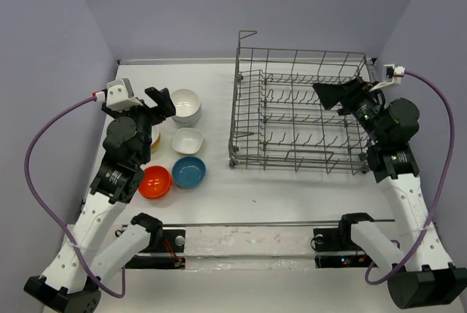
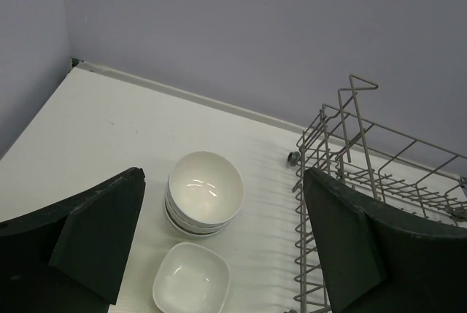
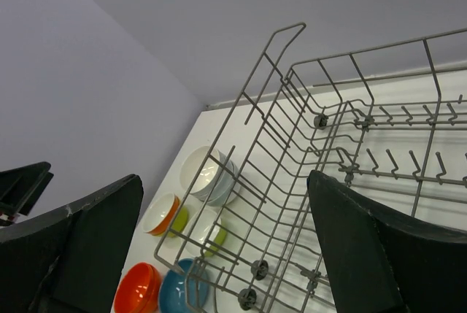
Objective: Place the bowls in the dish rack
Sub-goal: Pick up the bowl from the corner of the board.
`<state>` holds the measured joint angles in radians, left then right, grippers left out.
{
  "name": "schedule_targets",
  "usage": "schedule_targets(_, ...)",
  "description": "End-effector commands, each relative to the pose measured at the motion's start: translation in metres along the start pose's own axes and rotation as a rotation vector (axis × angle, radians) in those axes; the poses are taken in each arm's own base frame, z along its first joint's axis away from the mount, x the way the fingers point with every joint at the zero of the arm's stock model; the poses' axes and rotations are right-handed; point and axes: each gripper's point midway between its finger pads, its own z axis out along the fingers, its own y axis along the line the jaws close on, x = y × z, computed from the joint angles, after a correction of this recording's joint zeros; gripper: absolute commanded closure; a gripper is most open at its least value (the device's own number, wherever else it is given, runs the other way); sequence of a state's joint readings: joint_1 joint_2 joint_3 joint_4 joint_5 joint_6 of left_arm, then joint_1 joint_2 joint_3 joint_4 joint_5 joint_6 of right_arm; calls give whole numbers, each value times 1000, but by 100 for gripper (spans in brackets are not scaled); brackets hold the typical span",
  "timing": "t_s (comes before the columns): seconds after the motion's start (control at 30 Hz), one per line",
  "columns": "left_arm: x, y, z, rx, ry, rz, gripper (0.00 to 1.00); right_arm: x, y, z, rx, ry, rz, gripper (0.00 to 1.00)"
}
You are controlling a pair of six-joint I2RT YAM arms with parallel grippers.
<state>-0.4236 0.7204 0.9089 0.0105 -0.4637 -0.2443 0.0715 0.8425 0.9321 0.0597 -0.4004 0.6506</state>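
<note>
Bowls [image 1: 188, 140] lie grouped on the counter [image 1: 292, 200], left of the dish rack [image 1: 299, 112] and not touching it. None is loaded yet.

The group comprises:
- a stack of round white bowls [image 1: 185, 106]
- a square white bowl [image 2: 191, 282] just in front of the stack
- a blue bowl [image 1: 189, 172] and an orange-red bowl [image 1: 155, 182], nearest the arms
- an orange and yellow-green pair [image 3: 166, 216], partly hidden under the left arm

The dish rack holds nothing, and its tines stand bare.

The step in hand appears to be the first pick. The left end effector [image 1: 162, 103] hovers above the white stack with its fingers spread wide, gripping nothing. The next move likely calls for a descent so that the fingers straddle the rim of the top bowl. The right end effector [image 1: 333, 95] hangs over the rack, likewise released and empty.
</note>
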Motion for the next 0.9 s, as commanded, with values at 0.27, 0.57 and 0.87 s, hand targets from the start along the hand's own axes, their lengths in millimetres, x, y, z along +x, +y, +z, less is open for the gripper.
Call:
schedule_targets(0.27, -12, 1, -1, -1, -49, -16, 1, -17, 17, -10, -53, -72, -45, 0)
schedule_targets(0.57, -11, 1, 0, -3, -47, -12, 1, -15, 15, -8, -48, -61, -39, 0)
schedule_targets(0.87, -5, 8, 5, -40, -29, -2, 1, -8, 5, -6, -13, -45, -22, 0)
